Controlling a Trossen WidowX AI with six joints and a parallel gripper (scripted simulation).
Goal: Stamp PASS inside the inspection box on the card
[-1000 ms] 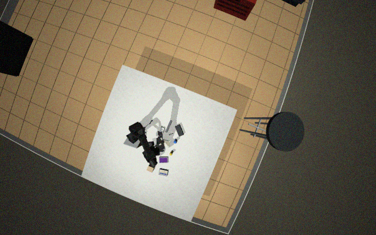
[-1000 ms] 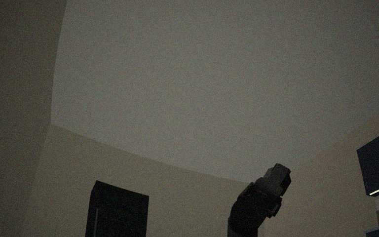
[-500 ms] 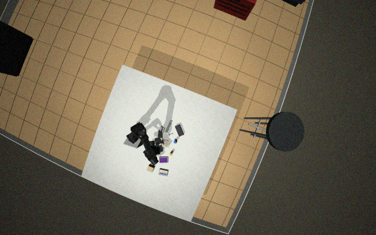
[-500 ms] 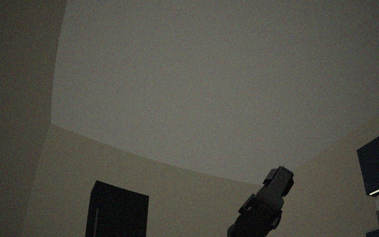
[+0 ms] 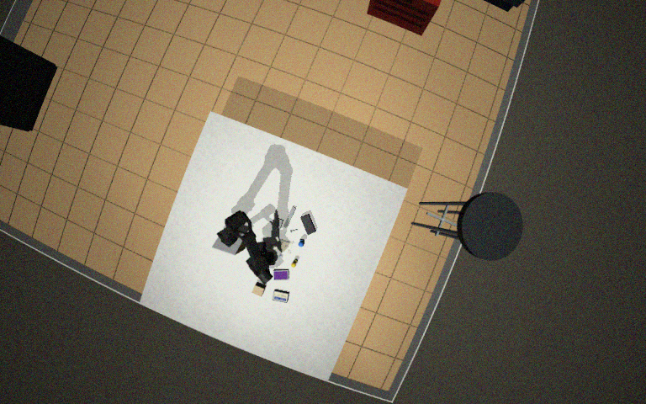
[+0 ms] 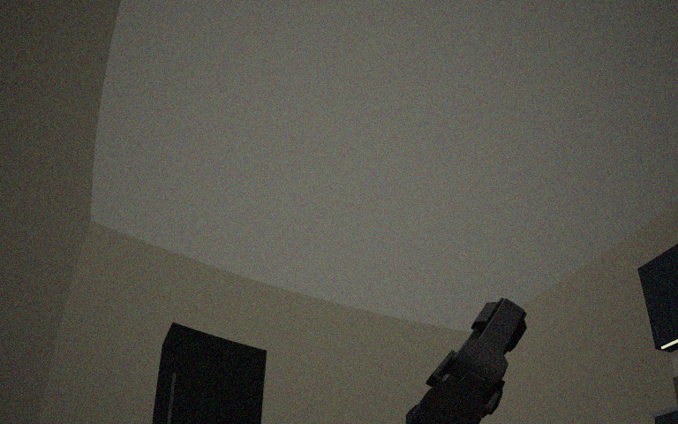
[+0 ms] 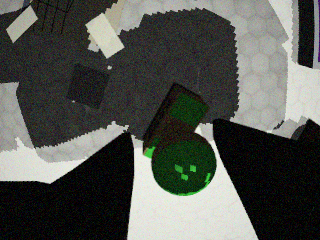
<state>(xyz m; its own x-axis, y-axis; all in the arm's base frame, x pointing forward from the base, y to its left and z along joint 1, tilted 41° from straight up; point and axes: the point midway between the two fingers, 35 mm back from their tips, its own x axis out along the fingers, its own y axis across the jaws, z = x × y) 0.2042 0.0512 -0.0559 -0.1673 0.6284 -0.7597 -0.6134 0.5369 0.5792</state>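
Observation:
In the wrist view my gripper (image 7: 172,134) is open, with one black finger on each side of a stamp (image 7: 184,167). The stamp has a round green knob and a dark block with a green patch. White surface shows between the knob and both fingers. Its lettering and underside are hidden, so I cannot read whether it says PASS. A purple pad (image 5: 281,274) lies beside the arm in the top view, and its edge is at the right of the wrist view. The card and its inspection box cannot be made out. The exterior view shows only part of the arm.
In the top view a tan block (image 5: 258,289) and a cream and blue box (image 5: 281,296) lie near the purple pad. A dark grey tray (image 5: 309,222), a blue item (image 5: 301,242) and a yellow item (image 5: 294,263) lie beyond the arm. Dark shadow covers much of the wrist view.

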